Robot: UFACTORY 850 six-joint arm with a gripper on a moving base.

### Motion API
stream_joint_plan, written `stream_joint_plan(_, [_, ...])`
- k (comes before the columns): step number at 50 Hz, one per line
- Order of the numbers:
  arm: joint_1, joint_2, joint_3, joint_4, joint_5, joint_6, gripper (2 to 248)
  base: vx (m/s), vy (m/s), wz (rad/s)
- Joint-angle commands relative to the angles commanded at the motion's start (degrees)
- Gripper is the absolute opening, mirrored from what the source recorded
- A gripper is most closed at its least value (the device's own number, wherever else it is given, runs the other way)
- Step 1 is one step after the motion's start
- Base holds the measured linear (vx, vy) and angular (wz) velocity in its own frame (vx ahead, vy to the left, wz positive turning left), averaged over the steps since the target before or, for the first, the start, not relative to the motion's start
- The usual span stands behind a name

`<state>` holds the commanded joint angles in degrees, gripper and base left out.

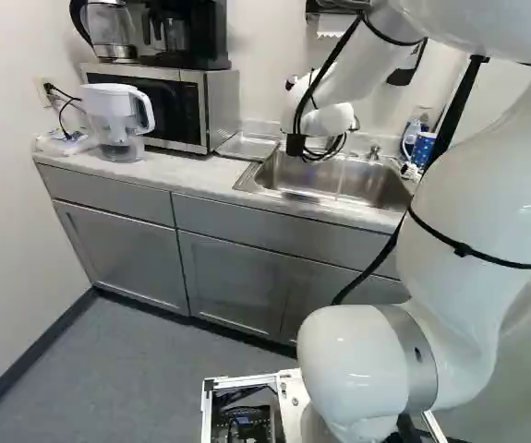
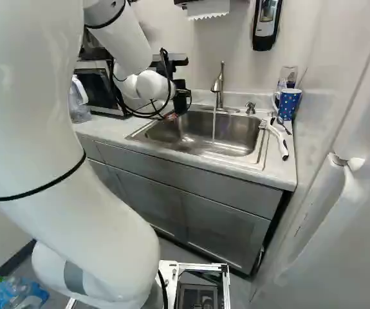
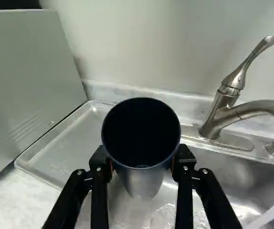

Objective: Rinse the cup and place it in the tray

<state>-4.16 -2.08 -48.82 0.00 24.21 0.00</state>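
Two fingers of our black gripper point(image 3: 141, 160) grasp the dark tumbler point(image 3: 143, 183), mouth up over the tray-side end of the sink point(image 3: 227, 169), so we judge our carry must go toward the microwave point(image 3: 27, 71), away from the faucet point(image 3: 221, 114), onto the shallow metal tray point(image 3: 63, 145).

The counter point(image 1: 182, 175) bears a microwave point(image 1: 221, 106), pitcher point(image 1: 113, 109), tray point(image 3: 70, 138), mug point(image 2: 289, 106).

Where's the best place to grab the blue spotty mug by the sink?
I'd grip the mug by its handle, coming from the sink side. The handle sticks out that way, while the wall is close on the other side. The pincer is holding the cup, so it should probably set that down first.
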Motion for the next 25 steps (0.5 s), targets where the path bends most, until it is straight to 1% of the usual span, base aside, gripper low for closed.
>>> stream_joint_plan(25, [-1.27, -0.11, 3.07, 0.0, 1.63, 0.0, 126, 0.0, 0.0, 0.0])
